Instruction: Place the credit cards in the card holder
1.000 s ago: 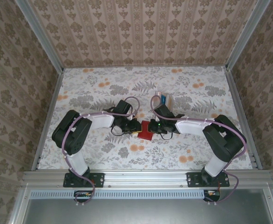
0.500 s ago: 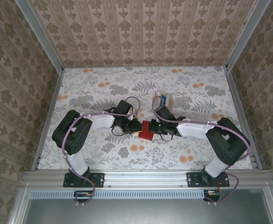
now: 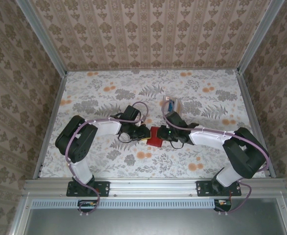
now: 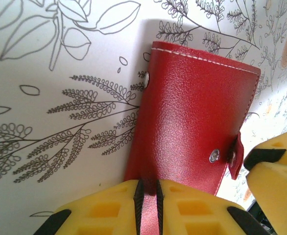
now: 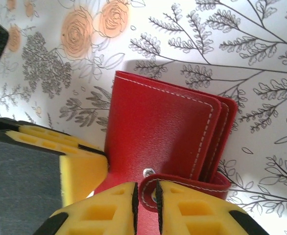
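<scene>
Top external | card holder (image 3: pixel 155 137) is seen folded shut at the centre of the table (image 3: pixel 109 98), long axis roughly 12-to-6 o'clock | left claw (image 3: pixel 144 134) is clamped on its 9 o'clock edge | right claw (image 3: pixel 164 134) is opening at its snap strap, 3 o'clock side

**Wallet** (image 3: pixel 155 136): red, grained, with white stitching and metal snaps. It is folded shut and lies flat near the middle of the bench (image 3: pixel 104 93), its snap strap curled over one edge.

**Cards** (image 3: pixel 171 102): blue, too small to detail, slightly behind the bench's middle and apart from the wallet.
</scene>
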